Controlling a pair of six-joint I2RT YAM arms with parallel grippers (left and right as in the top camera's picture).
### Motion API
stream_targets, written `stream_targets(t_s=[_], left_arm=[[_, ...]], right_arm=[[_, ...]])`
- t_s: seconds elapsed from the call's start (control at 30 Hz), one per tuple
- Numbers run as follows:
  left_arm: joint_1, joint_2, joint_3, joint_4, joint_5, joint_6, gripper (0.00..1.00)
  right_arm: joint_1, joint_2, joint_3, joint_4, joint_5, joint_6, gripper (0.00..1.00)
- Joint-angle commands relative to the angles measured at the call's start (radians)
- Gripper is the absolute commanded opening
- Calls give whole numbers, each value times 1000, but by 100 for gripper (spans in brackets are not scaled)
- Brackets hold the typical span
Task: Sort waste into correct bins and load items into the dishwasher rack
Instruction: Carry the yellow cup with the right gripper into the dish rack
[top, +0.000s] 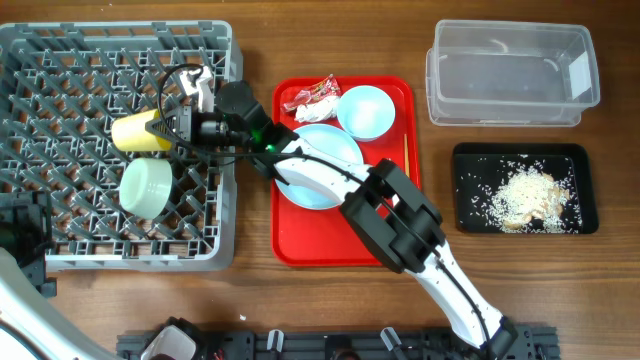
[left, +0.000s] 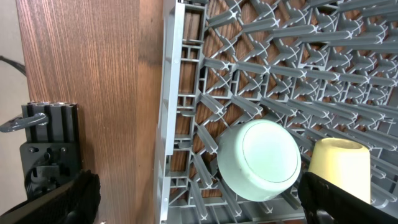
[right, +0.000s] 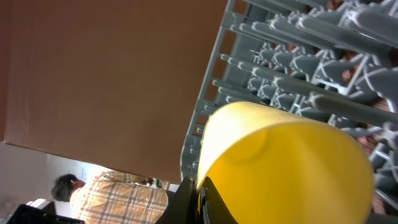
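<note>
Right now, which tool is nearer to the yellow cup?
Right. The right tool is shut on the yellow cup over the dishwasher rack. The left tool hangs open near the rack's edge, apart from the cup.

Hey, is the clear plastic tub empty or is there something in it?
Empty. From overhead, the clear tub shows only its bare bottom; the rice scraps lie in the black tray beside it.

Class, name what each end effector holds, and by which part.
Right end effector: yellow cup, pinched at the edge of one end. Left end effector: open, holding nothing.
</note>
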Motion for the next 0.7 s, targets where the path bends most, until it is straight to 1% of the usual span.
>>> stream_targets(t_s=[0.0, 0.03, 0.13, 0.27, 0.33, 0.37, 0.5, 0.67], left_arm=[[5, -2, -2, 0, -2, -9, 100], [5, -2, -2, 0, -2, -9, 100], [5, -2, -2, 0, -2, -9, 100], [5, -2, -2, 0, -2, -9, 100], [5, -2, -2, 0, -2, -9, 100], [5, -2, -2, 0, -2, -9, 100], [5, -2, -2, 0, -2, -9, 100], [5, -2, -2, 0, -2, -9, 100]], right_arm=[[-2, 22, 9, -3, -3, 8, 12], [-8, 22, 9, -25, -3, 6, 12], [-39, 22, 9, -71, -29, -4, 5], [-84, 4, 9, -74, -66, -6, 5], [-109, -31, 9, -105, -62, -27, 5], [-117, -55, 9, -147, -53, -52, 5], [-133, -178, 9, -435, 70, -208, 5], [-135, -296, 9, -601, 160, -300, 6]])
